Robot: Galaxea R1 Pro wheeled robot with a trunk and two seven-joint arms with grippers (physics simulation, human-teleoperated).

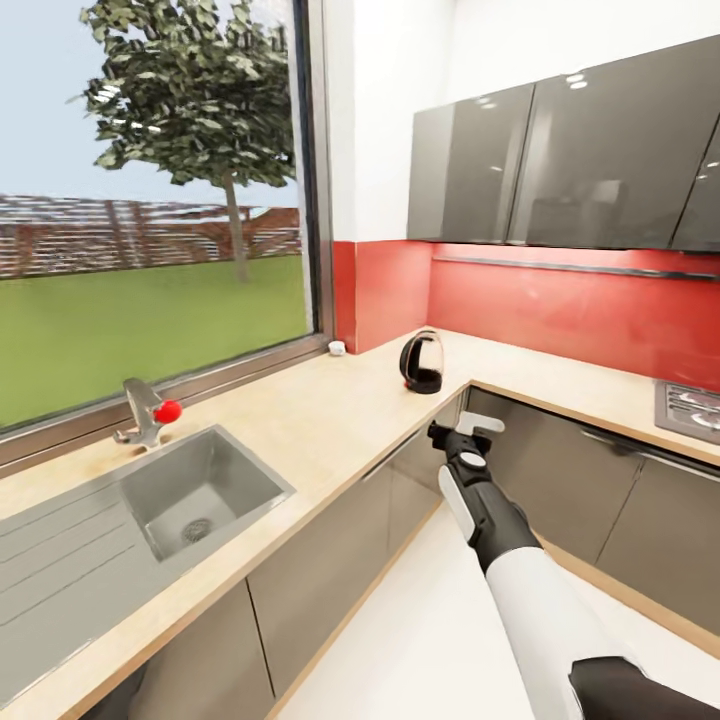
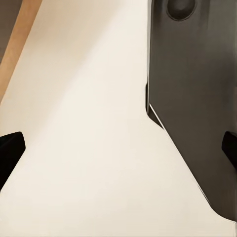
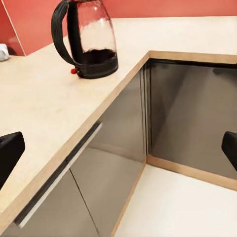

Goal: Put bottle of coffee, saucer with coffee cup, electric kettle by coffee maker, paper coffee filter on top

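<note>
The electric kettle (image 1: 421,362) (image 3: 89,42), with a see-through body and a black loop handle, stands on the beige kitchen countertop (image 1: 300,420) (image 3: 44,108) at its inner corner. A tiny white coffee cup (image 1: 337,348) (image 3: 2,52) sits by the window sill, left of the kettle. My right gripper (image 1: 465,432) (image 3: 118,153) hovers open and empty in front of the counter's edge, below and short of the kettle. My left gripper (image 2: 118,150) is open over the pale floor beside a dark cabinet panel (image 2: 192,98). The coffee maker, bottle of coffee, kitchen shelf, paper coffee filter and saucer are out of view.
A steel sink (image 1: 200,490) with a red-knobbed faucet (image 1: 150,412) is set into the counter's left run under a large window. A stove top (image 1: 690,408) lies at the right. Grey wall cabinets (image 1: 560,170) hang above a red backsplash. Grey base cabinets (image 1: 560,470) line the corner.
</note>
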